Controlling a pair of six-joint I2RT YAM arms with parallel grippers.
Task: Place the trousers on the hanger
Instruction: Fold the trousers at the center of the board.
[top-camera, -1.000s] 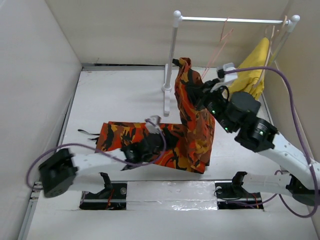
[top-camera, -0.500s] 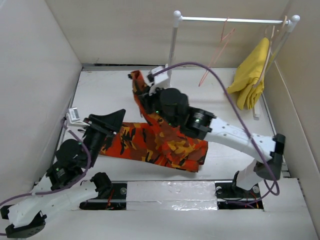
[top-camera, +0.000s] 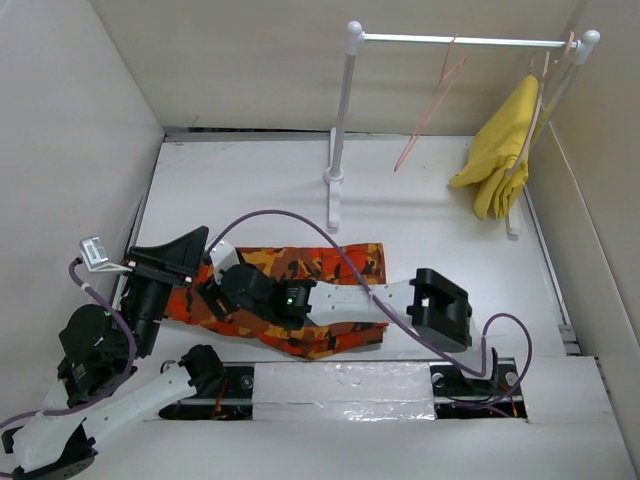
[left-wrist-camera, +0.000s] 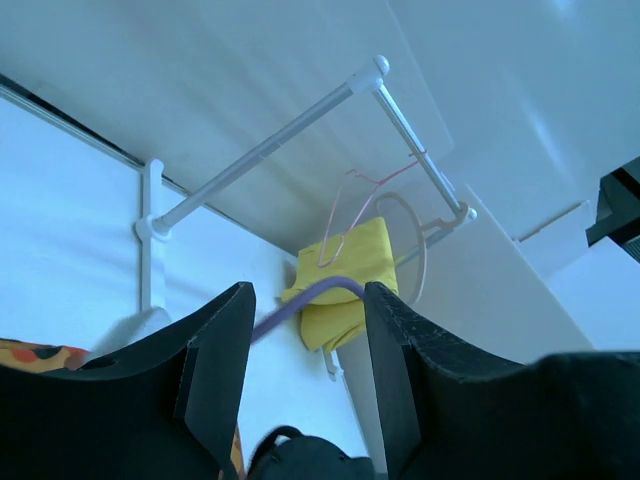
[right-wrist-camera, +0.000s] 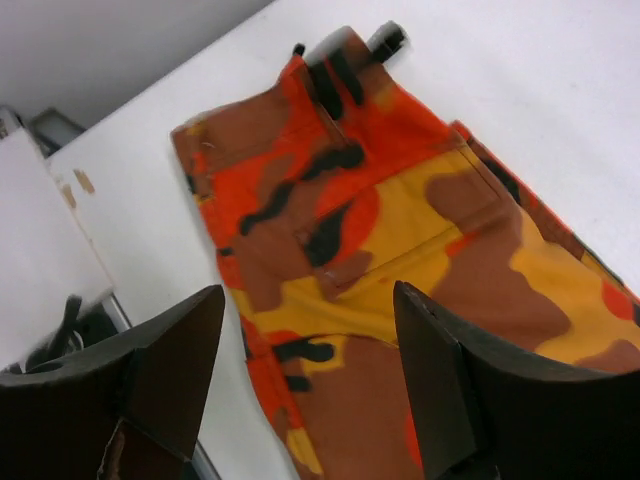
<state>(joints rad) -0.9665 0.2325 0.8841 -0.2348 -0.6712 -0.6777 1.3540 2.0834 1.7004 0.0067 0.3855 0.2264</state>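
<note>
The camouflage trousers (top-camera: 335, 266) lie flat and folded on the table's near left part; they also fill the right wrist view (right-wrist-camera: 400, 230). My right gripper (right-wrist-camera: 308, 300) hovers open just above their left end (top-camera: 218, 282), and nothing sits between its fingers. To the left of them my left gripper (top-camera: 188, 246) tilts upward, open and empty (left-wrist-camera: 307, 295), with only an orange edge of the trousers (left-wrist-camera: 40, 355) low in its view. The pink wire hanger (top-camera: 430, 100) hangs bare on the rail at the back, also seen as the hanger (left-wrist-camera: 345, 215) from the left wrist.
A white clothes rack stands at the back, with its left post (top-camera: 340, 130) and rail (top-camera: 460, 40). A yellow garment (top-camera: 497, 150) hangs at the rail's right end. Side walls close in left and right. A purple cable (top-camera: 300, 225) arcs over the trousers.
My right gripper carried the raised trousers down and to the left, laid them on the table and opened, letting go. The left arm drew back to the left and tilted up.
</note>
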